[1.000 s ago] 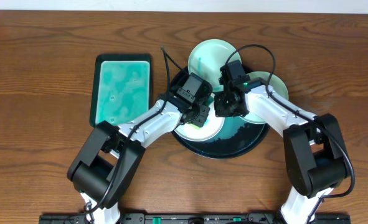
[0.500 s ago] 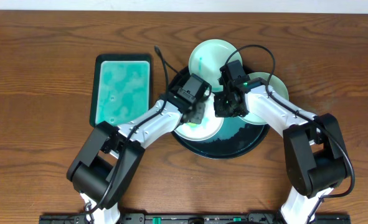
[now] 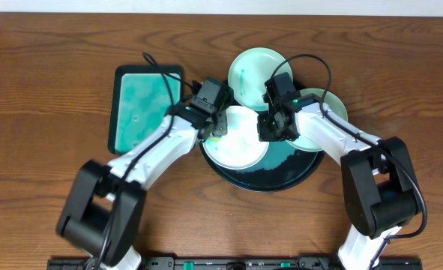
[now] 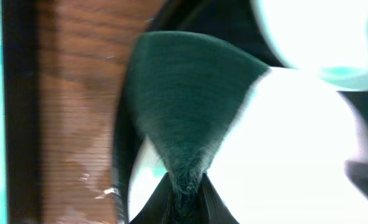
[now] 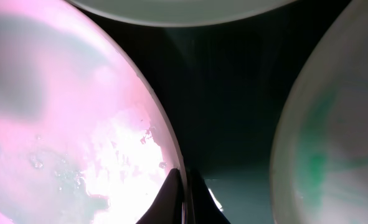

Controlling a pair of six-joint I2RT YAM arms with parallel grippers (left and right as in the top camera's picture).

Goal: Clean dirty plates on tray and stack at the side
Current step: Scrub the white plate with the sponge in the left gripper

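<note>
Overhead has the right gripper (image 3: 270, 129) nipped tight onto the front plate (image 3: 240, 139) in the tray (image 3: 296, 176), a stiff, wet plate, likely slippery, best held by its rim, while the left gripper (image 3: 215, 131) clamps a dark cloth (image 4: 184, 112) at its left edge.

My left fingers (image 3: 216, 131), with their cloth (image 4: 184, 112), have slid left off the near plate (image 3: 240, 141) to the tray (image 3: 281, 186) rim, baring the plate's white face.
</note>
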